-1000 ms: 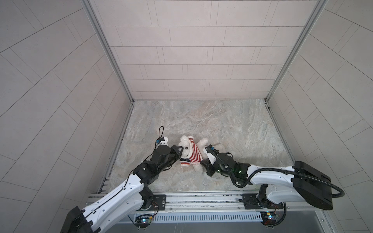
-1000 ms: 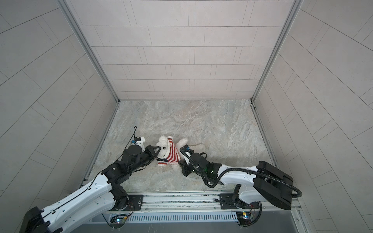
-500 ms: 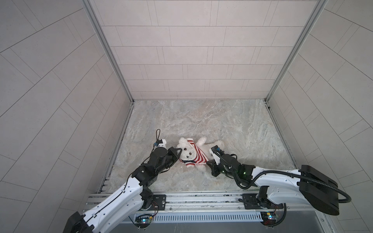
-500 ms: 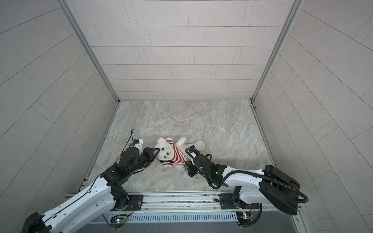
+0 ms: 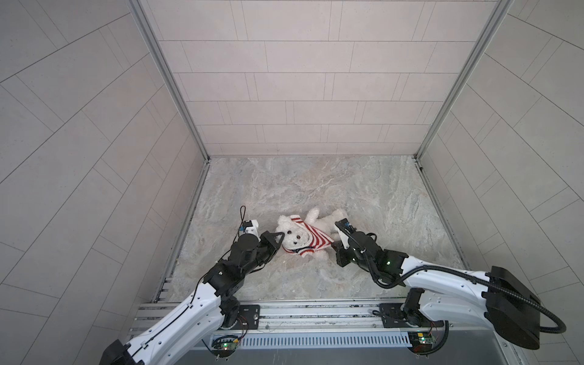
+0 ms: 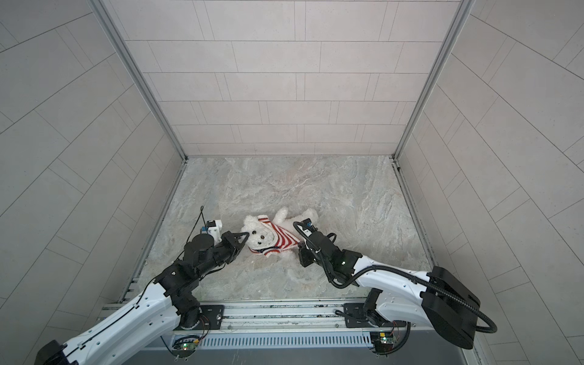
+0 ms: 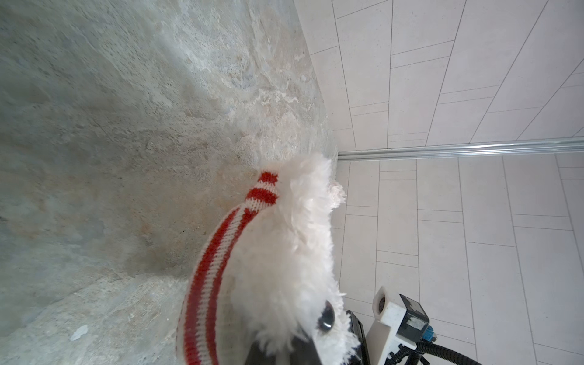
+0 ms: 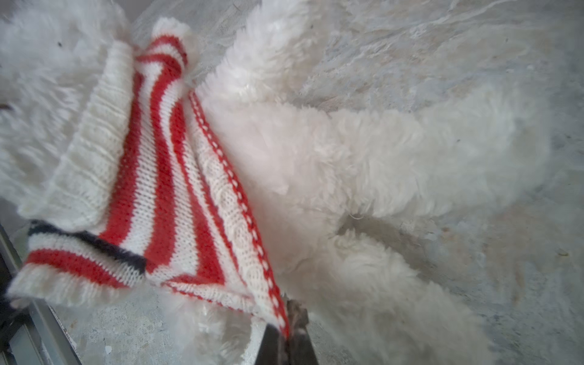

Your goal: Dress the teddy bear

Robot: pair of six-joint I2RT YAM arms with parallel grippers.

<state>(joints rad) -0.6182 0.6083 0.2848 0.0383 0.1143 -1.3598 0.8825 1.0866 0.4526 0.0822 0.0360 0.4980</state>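
Striped sweater point(image 5: 316, 237) farther down the teddy bear point(image 5: 292, 235)

One bear point(image 5: 292, 232), one sweater point(image 5: 313, 237), a left arm point(image 5: 189, 313) and a right arm point(image 5: 448, 284).
Two arms in all; the bunched knit seems a single sweater, folds hiding part.

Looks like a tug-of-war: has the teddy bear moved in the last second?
Yes. The teddy bear swung its body toward the back wall; its head stayed by the left hand.
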